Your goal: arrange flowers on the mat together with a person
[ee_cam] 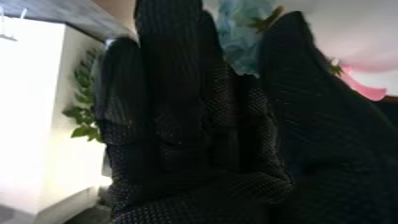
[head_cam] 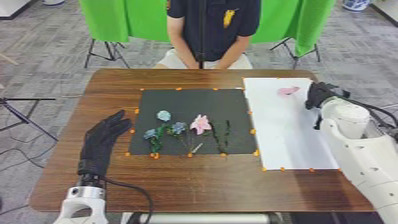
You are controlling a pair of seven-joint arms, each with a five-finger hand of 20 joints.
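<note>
On the black mat (head_cam: pixel 182 100): a pale blue flower (head_cam: pixel 163 115), a pink flower (head_cam: pixel 200 124), green stems (head_cam: pixel 217 135).
Right of the mat: white sheet (head_cam: pixel 282 130) bearing a pink bloom (head_cam: pixel 289 91).
Right hand (head_cam: pixel 325 95): over the sheet's far side, mostly closed and closing; grip on the pink bloom cannot be told.
Left hand (head_cam: pixel 107 135): left of the mat, fingers straight, together.
Around the mat: brown table (head_cam: pixel 213 182).
Beyond the mat: green cloth (head_cam: pixel 133 20).
</note>
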